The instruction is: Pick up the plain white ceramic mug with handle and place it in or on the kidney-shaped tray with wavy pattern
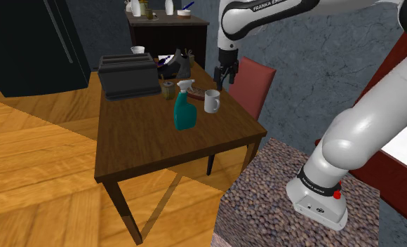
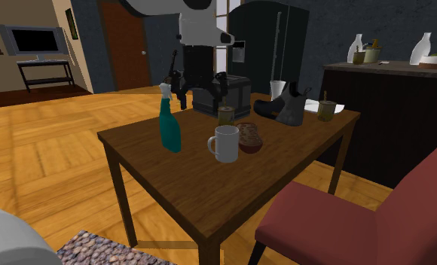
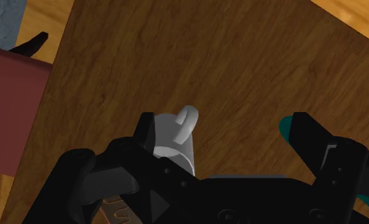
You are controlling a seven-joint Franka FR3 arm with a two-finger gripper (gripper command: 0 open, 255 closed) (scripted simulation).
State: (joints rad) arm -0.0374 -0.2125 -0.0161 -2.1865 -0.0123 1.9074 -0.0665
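Room: wood floor (image 1: 27,154) runs around a dark wooden table (image 1: 160,151), and we see a sideboard (image 1: 168,29) behind it.
Open room: we find the strip along the table's near edge in the shoulder view bare. The goods stand behind it.
Edges: the white mug (image 1: 212,101) stands upright near the table's edge on the shoulder view's right. A red chair (image 1: 252,84) stands just past that edge.
Neighbours: a teal bottle (image 1: 184,109) is just beside the mug on the shoulder view's left. A jar (image 1: 168,89), a black toaster (image 1: 129,75) and a boot (image 1: 175,67) sit farther back.
Tray: the brown, wavy-patterned tray (image 2: 249,138) lies just beside the mug on the second exterior view's right. We cannot tell whether they touch.
Gripper: the gripper (image 1: 225,77) hangs above the table, over the bottle side of the mug and clear of it.
Jaws: in the wrist view we see them wide apart, holding nothing. The mug shows below, close by one finger (image 3: 148,130) and unclasped, and the bottle's teal shows by the other.
Writing: we read "FRANKA" on the arm (image 1: 265,8), and the word after it is cut off. Small print on the ring above the arm's base is too fine for us to read.
Stand: the speckled stand (image 1: 265,203) sits off the table's near corner.
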